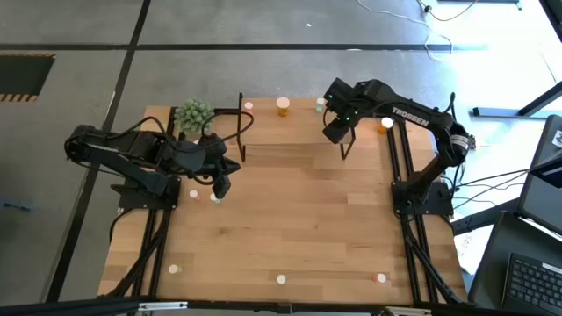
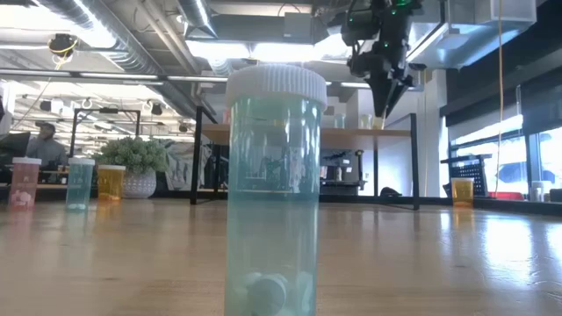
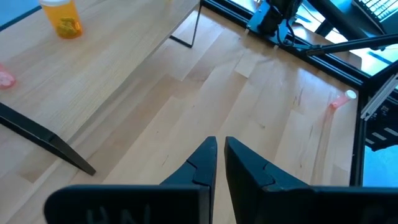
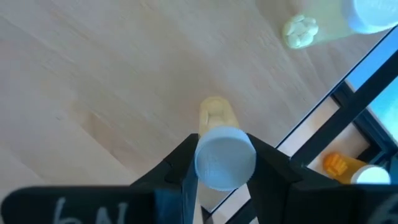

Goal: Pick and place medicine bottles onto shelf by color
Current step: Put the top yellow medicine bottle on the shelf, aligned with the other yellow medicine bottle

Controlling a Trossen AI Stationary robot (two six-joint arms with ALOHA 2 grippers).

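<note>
The shelf (image 1: 281,132) stands along the table's far side, with an orange bottle (image 1: 283,107), a pink one (image 1: 248,106) and a pale green one (image 1: 320,105) standing on it. My right gripper (image 4: 225,155) hovers over the shelf's right part (image 2: 386,133), shut on a small pale yellow bottle (image 4: 216,115). A second pale yellow bottle (image 4: 311,28) stands close by on the shelf. My left gripper (image 1: 219,187) is raised over the table's left half, shut and empty (image 3: 220,146). Loose bottles (image 1: 195,195) stand on the table below it. My right gripper pinches the pale yellow bottle by its white cap (image 4: 217,165), one finger (image 4: 180,168) on each side. The fingers come from above, pointing steeply down. The bottle hangs upright below them (image 2: 379,118), close over the shelf top; whether its base touches the board I cannot tell.
A spiky potted plant (image 1: 194,114) sits at the shelf's left end. An orange bottle (image 1: 386,123) stands at the far right. Three bottles (image 1: 280,280) stand along the near edge, one of them a teal bottle (image 2: 275,193) right at the low camera. A pink bottle (image 3: 341,99) stands on the table.
</note>
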